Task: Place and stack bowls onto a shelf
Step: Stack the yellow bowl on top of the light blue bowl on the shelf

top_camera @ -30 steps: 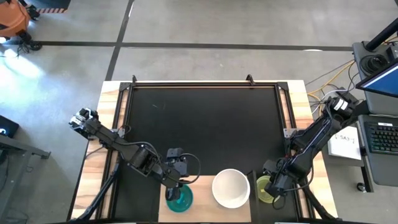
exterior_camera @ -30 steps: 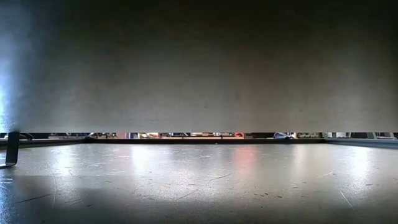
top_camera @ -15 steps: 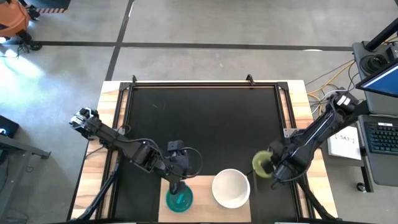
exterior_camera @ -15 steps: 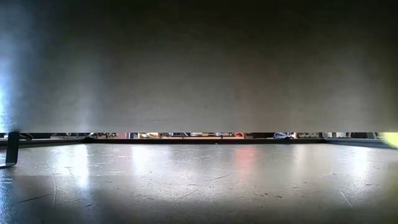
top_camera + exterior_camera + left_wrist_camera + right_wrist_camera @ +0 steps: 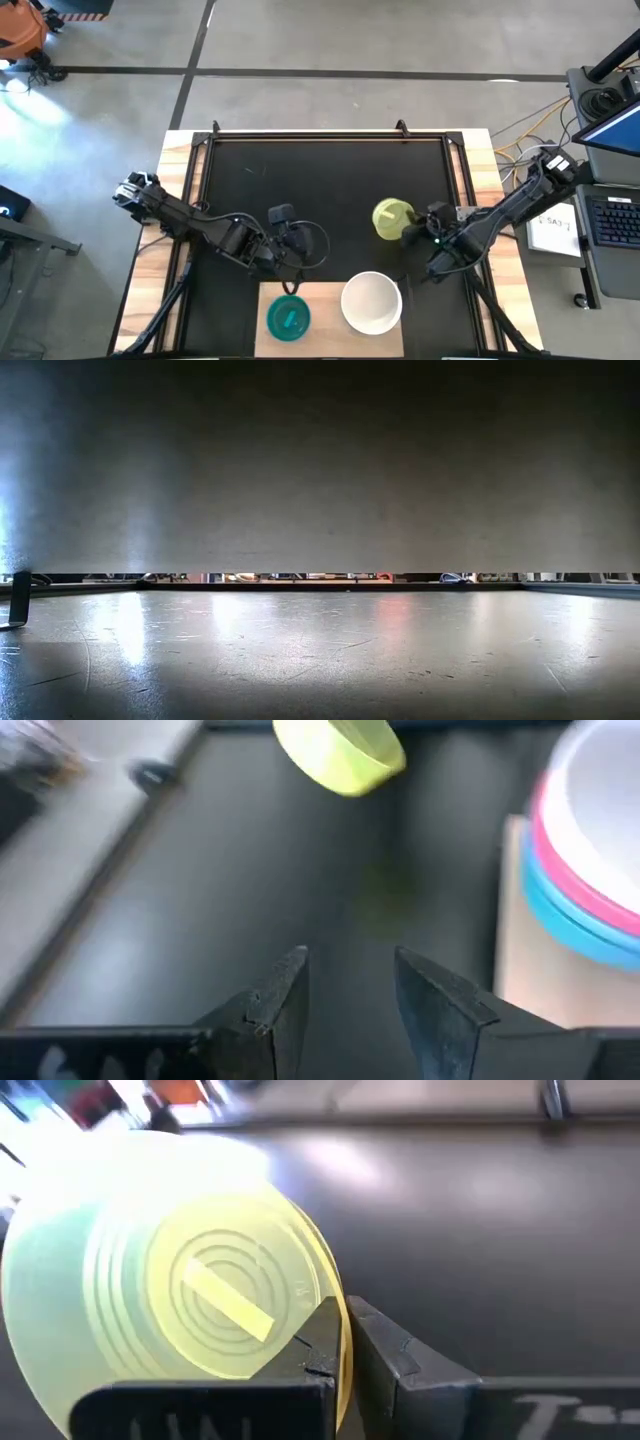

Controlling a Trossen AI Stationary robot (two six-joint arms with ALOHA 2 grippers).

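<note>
My right gripper (image 5: 408,230) hangs over the right part of the black mat, shut on the yellow-green bowl (image 5: 390,217), which also shows in the left wrist view (image 5: 340,755). My left gripper (image 5: 292,252) is open over the mat just beyond the shelf (image 5: 325,338), with nothing between its fingers (image 5: 350,960). The shelf is a light-wood board at the table's near edge. On it rest the teal bowl (image 5: 288,318) and a white bowl (image 5: 372,302). The left wrist view shows the white bowl (image 5: 600,780) stacked in magenta and cyan ones. My right gripper pinches the yellow-green bowl's rim (image 5: 342,1342) between its two fingers, one finger (image 5: 318,1342) inside the bowl and one outside. It comes level from the table's right. The bowl is lifted clear of the mat and tipped on its side.
The black mat (image 5: 330,200) covers most of the table inside a dark frame with wooden strips at both sides. A desk with a keyboard and papers (image 5: 560,230) stands to the right. In the low view a grey surface fills most of the picture.
My right gripper has lifted the yellow-green bowl from the near right spot beside the shelf and carried it up, toward the far edge and leftward over the mat, tipping it. My left gripper has drawn back from the teal bowl toward the far edge; the teal bowl stayed on the shelf.
</note>
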